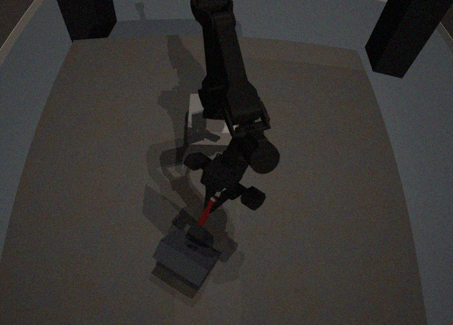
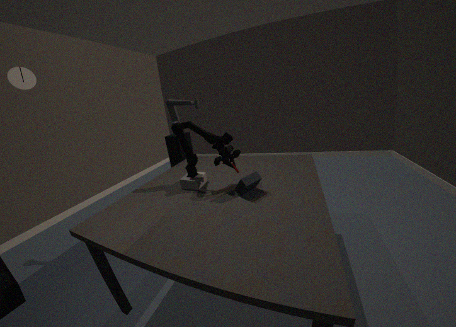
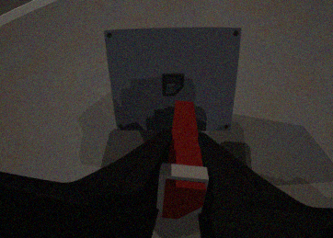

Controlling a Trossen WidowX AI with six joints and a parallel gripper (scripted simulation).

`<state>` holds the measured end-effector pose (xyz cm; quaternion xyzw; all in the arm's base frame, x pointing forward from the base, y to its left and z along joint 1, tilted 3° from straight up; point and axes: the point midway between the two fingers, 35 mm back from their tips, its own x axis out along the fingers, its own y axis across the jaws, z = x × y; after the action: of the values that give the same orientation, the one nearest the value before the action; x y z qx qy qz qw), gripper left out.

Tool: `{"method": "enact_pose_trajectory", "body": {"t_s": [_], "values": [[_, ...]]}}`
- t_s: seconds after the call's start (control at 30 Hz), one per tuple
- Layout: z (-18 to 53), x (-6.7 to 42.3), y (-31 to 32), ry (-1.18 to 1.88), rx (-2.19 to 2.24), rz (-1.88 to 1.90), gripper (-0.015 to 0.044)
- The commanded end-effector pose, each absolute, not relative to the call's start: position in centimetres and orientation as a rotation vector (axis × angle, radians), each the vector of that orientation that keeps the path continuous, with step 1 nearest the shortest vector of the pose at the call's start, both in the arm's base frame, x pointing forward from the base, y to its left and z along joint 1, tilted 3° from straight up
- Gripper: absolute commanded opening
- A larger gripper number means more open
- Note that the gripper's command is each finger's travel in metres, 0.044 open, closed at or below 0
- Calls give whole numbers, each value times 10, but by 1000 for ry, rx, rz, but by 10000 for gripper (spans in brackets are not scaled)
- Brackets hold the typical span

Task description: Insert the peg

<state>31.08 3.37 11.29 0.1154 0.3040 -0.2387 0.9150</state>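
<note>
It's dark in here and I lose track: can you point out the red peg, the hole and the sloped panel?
red peg (image 3: 185,136), wrist view, on its shaft ahead of the fingers.
hole (image 3: 170,83), wrist view, on its dark opening.
sloped panel (image 3: 138,62), wrist view, on its bare face.
</note>
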Motion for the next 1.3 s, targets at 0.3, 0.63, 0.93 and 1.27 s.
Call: {"method": "enact_pose_trajectory", "body": {"t_s": [0.3, 0.63, 0.93, 1.27], "values": [[102, 322, 32, 616, 197, -467, 0], [95, 330, 30, 601, 172, -450, 0], [91, 335, 29, 591, 156, -440, 0], [87, 338, 27, 581, 141, -433, 0]]}}
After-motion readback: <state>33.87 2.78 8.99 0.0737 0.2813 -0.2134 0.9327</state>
